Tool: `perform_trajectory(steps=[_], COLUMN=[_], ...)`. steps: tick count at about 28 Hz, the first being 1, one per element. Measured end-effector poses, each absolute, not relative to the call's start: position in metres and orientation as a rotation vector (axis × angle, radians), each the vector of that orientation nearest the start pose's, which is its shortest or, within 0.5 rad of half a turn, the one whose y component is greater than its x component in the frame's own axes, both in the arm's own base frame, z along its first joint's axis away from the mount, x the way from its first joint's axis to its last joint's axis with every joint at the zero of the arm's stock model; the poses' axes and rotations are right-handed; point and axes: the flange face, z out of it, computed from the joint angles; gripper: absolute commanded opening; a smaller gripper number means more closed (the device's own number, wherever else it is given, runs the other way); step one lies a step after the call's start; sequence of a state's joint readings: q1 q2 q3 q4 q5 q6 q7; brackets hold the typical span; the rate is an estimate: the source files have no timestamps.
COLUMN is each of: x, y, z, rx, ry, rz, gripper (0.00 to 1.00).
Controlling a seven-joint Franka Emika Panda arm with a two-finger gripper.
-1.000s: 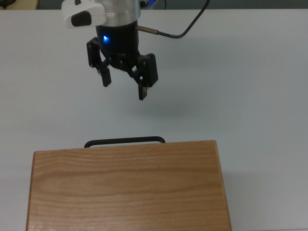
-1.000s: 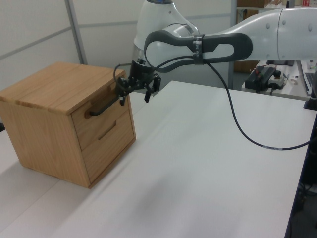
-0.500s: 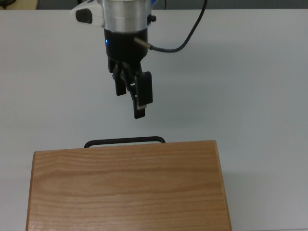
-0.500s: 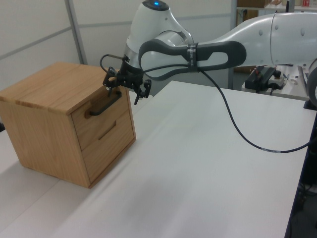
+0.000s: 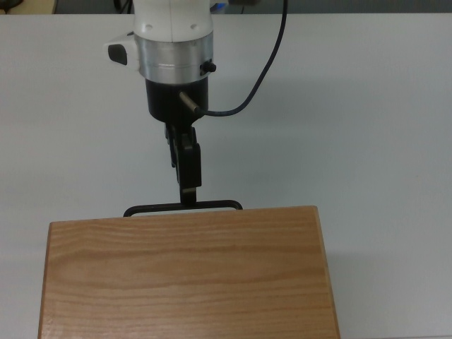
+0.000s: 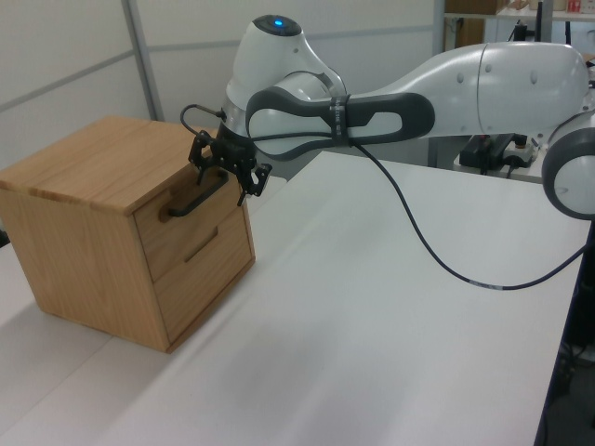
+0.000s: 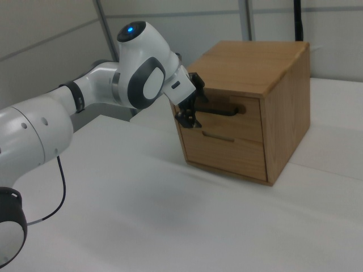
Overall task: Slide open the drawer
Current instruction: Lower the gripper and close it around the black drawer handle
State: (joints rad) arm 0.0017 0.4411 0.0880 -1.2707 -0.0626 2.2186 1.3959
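Observation:
The drawer (image 6: 200, 230) is the upper one in a light wood cabinet (image 6: 93, 163), and its flat front sits flush with the cabinet face. Its wide black bar handle (image 5: 212, 205) pokes out past the cabinet top (image 5: 183, 275) in the top view. My gripper (image 5: 188, 192) is turned so its fingers stand one above the other, open, straddling the handle (image 6: 191, 200). In the right view the gripper (image 7: 191, 105) is at the left end of the handle (image 7: 220, 111), with the drawer front (image 7: 245, 123) behind it.
A second, lower drawer (image 6: 209, 274) with a small thin pull sits under the first. The cabinet stands on a white table (image 5: 367, 127). The arm's black cable (image 6: 437, 251) loops over the table. Electronics (image 6: 497, 144) lie on a bench at the left view's far right.
My gripper has moved toward the cabinet and rolled about an eighth of a turn, from fingers aslant to stacked. It now reaches the handle, where earlier it hung short of it.

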Motion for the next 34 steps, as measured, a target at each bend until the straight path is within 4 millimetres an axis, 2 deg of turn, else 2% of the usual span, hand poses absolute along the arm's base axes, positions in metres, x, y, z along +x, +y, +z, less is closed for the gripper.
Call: perform_trajectory(steps=[2, 4, 8, 11, 12, 13, 14, 18, 22, 24, 26, 30, 34], x=[0.731, 0.734, 0.738, 0.74, 0.74, 0.74, 0.74, 0.741, 0.741, 0.741, 0.742, 0.745, 0.746], y=[0.046, 0.044, 0.043, 0.043, 0.043, 0.043, 0.043, 0.043, 0.043, 0.043, 0.042, 0.044, 0.045], z=[0.56, 0.559, 0.558, 0.559, 0.559, 0.558, 0.558, 0.56, 0.562, 0.562, 0.56, 0.549, 0.539], rx=[-2.185, -2.163, -2.141, -2.131, -2.13, -2.128, -2.126, -2.119, -2.117, -2.12, -2.128, -2.156, -2.173], ry=[1.687, 1.709, 1.725, 1.729, 1.731, 1.733, 1.735, 1.734, 1.732, 1.731, 1.732, 1.735, 1.743], rz=[-0.551, -0.55, -0.55, -0.552, -0.552, -0.551, -0.551, -0.555, -0.561, -0.564, -0.569, -0.577, -0.565], gripper=[0.81, 0.73, 0.49, 0.42, 0.37, 0.26, 0.22, 0.16, 0.05, 0.05, 0.17, 0.7, 0.71])
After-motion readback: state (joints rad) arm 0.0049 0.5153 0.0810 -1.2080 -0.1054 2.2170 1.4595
